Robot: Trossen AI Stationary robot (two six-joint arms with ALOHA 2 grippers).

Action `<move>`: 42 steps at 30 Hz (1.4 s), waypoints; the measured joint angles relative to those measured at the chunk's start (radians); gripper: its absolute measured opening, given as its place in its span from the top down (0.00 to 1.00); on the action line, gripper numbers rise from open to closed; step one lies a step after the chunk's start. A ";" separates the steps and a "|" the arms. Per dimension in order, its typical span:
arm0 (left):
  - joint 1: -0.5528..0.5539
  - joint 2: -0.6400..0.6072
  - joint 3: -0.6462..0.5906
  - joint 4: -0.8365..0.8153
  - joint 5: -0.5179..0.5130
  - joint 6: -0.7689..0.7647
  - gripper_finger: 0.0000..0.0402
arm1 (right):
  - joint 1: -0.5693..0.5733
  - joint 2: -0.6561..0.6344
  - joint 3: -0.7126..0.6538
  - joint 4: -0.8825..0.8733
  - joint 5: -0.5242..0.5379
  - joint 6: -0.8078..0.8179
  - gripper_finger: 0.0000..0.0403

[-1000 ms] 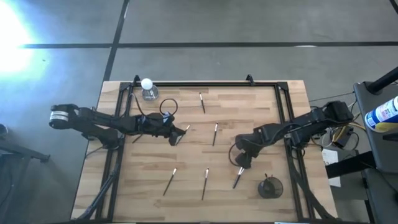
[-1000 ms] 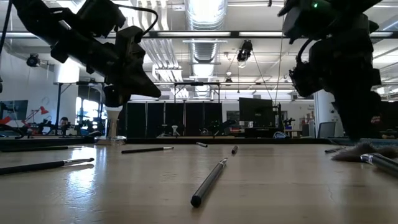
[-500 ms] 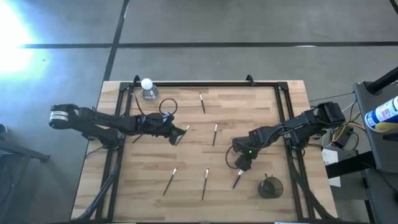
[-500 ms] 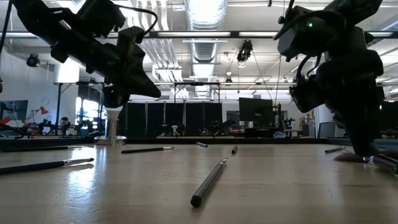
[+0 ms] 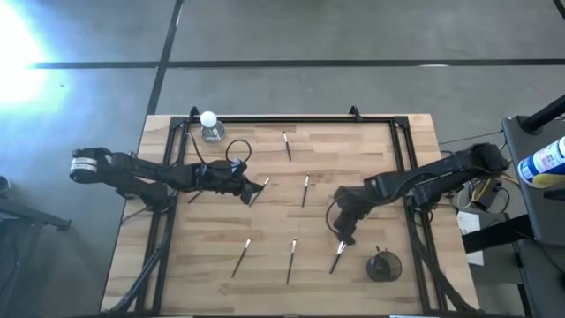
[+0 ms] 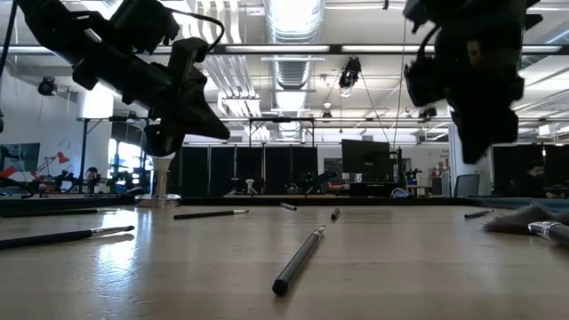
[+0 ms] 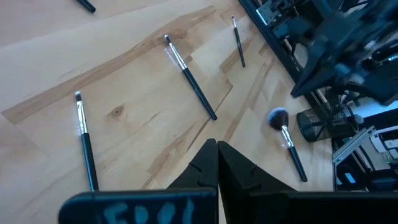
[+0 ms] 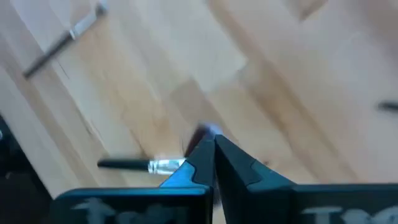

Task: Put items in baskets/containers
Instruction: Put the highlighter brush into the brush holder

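Note:
Several thin brushes (image 5: 305, 190) lie flat and scattered on the wooden table. The bigger brush with the fanned head (image 5: 336, 257) also lies flat, next to the dark cup (image 5: 383, 265) standing near the front right. My right gripper (image 5: 342, 237) hangs shut above that brush's head (image 8: 205, 132) and holds nothing; the low view shows it well clear of the brush (image 6: 526, 222). My left gripper (image 5: 263, 186) hovers shut and empty over the table's left middle, above another thin brush (image 6: 209, 213).
A clear bottle with a white cap (image 5: 209, 125) stands at the far left corner, with a cable loop (image 5: 238, 150) beside it. Black frame rails (image 5: 402, 150) run along the table's sides and far edge. Bare wood lies between the brushes.
My right gripper dipped down onto the big brush, shut, and has risen again. The brush has stayed lying on the table. My left gripper has kept its place.

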 joint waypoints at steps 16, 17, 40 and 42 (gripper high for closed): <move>0.000 0.000 0.058 0.026 0.059 -0.058 0.85 | 0.000 -0.055 0.226 -0.178 0.151 -0.061 0.98; 0.000 0.000 0.058 0.024 0.059 -0.059 0.83 | 0.000 -0.050 0.226 -0.186 0.129 -0.059 0.98; -0.008 0.001 0.054 0.024 0.057 0.040 0.82 | 0.068 0.197 0.080 -0.141 -0.106 -0.081 0.58; -0.008 0.001 0.054 0.021 0.057 0.040 0.82 | 0.071 0.208 0.078 -0.114 -0.109 -0.083 0.59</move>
